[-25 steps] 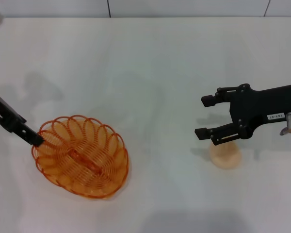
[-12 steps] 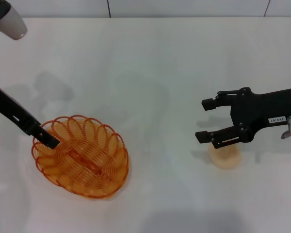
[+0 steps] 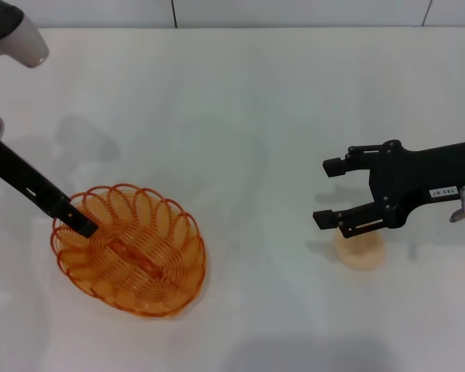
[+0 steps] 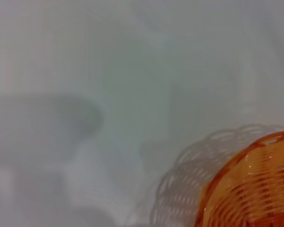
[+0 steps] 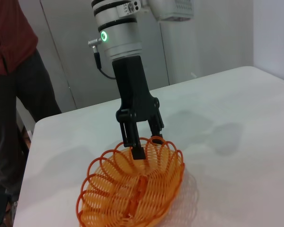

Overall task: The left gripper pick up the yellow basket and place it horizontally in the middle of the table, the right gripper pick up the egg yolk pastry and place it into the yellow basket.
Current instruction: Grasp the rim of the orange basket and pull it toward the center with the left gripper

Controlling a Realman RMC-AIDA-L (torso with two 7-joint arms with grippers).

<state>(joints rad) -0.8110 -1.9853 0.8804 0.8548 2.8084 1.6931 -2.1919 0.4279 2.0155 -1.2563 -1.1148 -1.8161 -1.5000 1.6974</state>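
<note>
Notably, each arm sat at its own target:
Yellow basket (image 3: pixel 130 250): lay on the near-left part of the table (image 3: pixel 240 101), long axis slanted, not yet lifted or centred.
Left gripper (image 3: pixel 83 225): reached down from the left onto the basket's far-left rim; in the right wrist view its fingers (image 5: pixel 138 150) straddled a rim loop, one inside and one outside, still wide open and just starting to close, likely to grip there for a lift.
Egg yolk pastry (image 3: pixel 359 246): rested on the table at right, well apart from the basket.
Right gripper (image 3: pixel 332 192): hung just above the pastry's far side, jaws spread wide, holding nothing, seemingly waiting.
Open room: bare tabletop lay between basket and pastry and stretched to the far edge, leaving a free path toward the middle.
</note>
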